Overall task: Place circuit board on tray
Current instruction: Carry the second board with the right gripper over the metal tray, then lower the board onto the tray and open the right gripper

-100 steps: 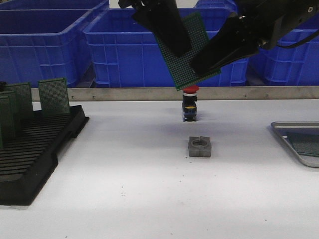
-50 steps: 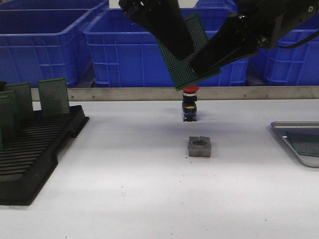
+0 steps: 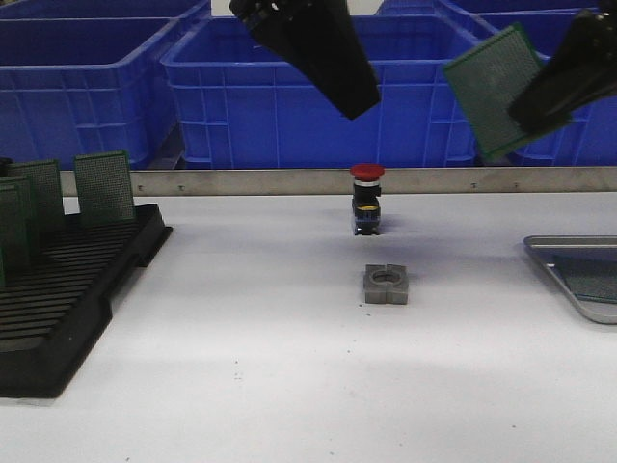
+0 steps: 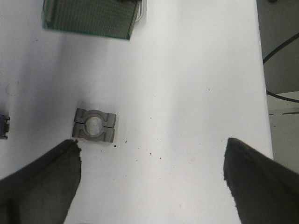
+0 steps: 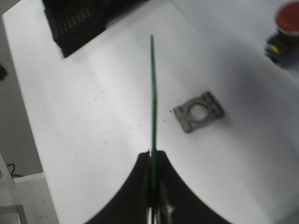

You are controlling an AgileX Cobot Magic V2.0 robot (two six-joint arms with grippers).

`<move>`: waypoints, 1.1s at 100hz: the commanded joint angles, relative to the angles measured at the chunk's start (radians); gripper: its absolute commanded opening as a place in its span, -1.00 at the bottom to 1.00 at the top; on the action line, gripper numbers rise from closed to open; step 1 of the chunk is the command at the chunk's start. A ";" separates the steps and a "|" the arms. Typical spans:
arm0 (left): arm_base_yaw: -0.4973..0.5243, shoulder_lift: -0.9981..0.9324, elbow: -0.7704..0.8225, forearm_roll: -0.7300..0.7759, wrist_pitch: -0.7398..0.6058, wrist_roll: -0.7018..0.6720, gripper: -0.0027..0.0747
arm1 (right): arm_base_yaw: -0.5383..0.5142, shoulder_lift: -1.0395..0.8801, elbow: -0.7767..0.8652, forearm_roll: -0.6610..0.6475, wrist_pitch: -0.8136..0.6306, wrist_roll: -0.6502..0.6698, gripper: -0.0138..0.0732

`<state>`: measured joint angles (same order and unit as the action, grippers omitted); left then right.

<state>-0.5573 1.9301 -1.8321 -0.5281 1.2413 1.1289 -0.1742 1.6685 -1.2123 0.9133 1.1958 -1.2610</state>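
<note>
Circuit board [image 3: 496, 90], green and perforated, hangs tilted in the air at the upper right of the front view, clamped at its right edge by the right gripper [image 3: 549, 96], above and to the left of the tray [image 3: 569, 280]. That silver tray sits at the right edge of the white table [image 3: 289, 367], only partly in view, with a green perforated sheet lying on its floor. The left gripper [image 3: 333, 68] hangs dark and high over the middle of the table, holding nothing. Below it stand a red-capped push button [image 3: 366, 199] and, nearer the camera, a grey metal clamp block [image 3: 387, 285]. A black slotted rack [image 3: 67, 289] at the left holds several green boards upright, and blue bins [image 3: 280, 87] line the back.

From the left wrist view, the left gripper [image 4: 152, 158] has its jaws wide apart with bare table between them; the grey clamp block [image 4: 95, 132] lies just beside one finger, and the circuit board [image 4: 88, 17] shows at the far edge of the picture.

From the right wrist view, the right gripper [image 5: 153, 184] has its jaws together on the circuit board [image 5: 153, 102], seen edge-on as a thin green line. Beyond it lie the clamp block [image 5: 198, 112], the red button [image 5: 285, 25] and the black rack [image 5: 81, 21].
</note>
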 commanded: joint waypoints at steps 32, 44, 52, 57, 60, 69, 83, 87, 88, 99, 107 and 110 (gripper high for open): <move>-0.008 -0.053 -0.026 -0.055 0.026 -0.008 0.59 | -0.244 0.109 -0.028 0.009 0.013 0.401 -0.84; -0.008 -0.053 -0.026 -0.055 0.026 -0.008 0.59 | -0.252 0.160 -0.028 0.009 0.009 0.406 -0.84; -0.008 -0.053 -0.026 -0.056 0.026 -0.008 0.59 | -0.252 0.189 -0.028 0.009 -0.006 0.409 -0.84; -0.008 -0.053 -0.026 -0.056 0.026 -0.008 0.59 | -0.252 0.205 -0.028 0.009 -0.015 0.414 -0.84; -0.008 -0.053 -0.026 -0.056 0.026 -0.008 0.59 | -0.252 0.214 -0.028 0.008 -0.021 0.419 -0.84; -0.008 -0.053 -0.026 -0.056 0.026 -0.008 0.59 | -0.252 0.243 -0.028 0.008 -0.036 0.430 -0.84; -0.008 -0.053 -0.026 -0.056 0.026 -0.008 0.59 | -0.252 0.267 -0.028 0.003 -0.055 0.440 -0.84; -0.008 -0.053 -0.026 -0.057 0.026 -0.008 0.59 | -0.252 0.270 -0.028 0.003 -0.060 0.446 -0.84; -0.008 -0.053 -0.026 -0.057 0.026 -0.008 0.59 | -0.252 0.270 -0.028 0.003 -0.060 0.446 -0.84; -0.008 -0.053 -0.026 -0.057 0.026 -0.008 0.59 | -0.252 0.270 -0.028 0.003 -0.068 0.447 -0.84; -0.008 -0.053 -0.026 -0.057 0.026 -0.008 0.59 | -0.252 0.270 -0.028 0.001 -0.074 0.447 -0.83; -0.008 -0.053 -0.026 -0.057 0.026 -0.008 0.59 | -0.252 0.270 -0.028 -0.002 -0.078 0.447 -0.83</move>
<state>-0.5573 1.9301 -1.8321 -0.5319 1.2413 1.1289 -0.4206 1.9815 -1.2123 0.8749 1.0963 -0.8148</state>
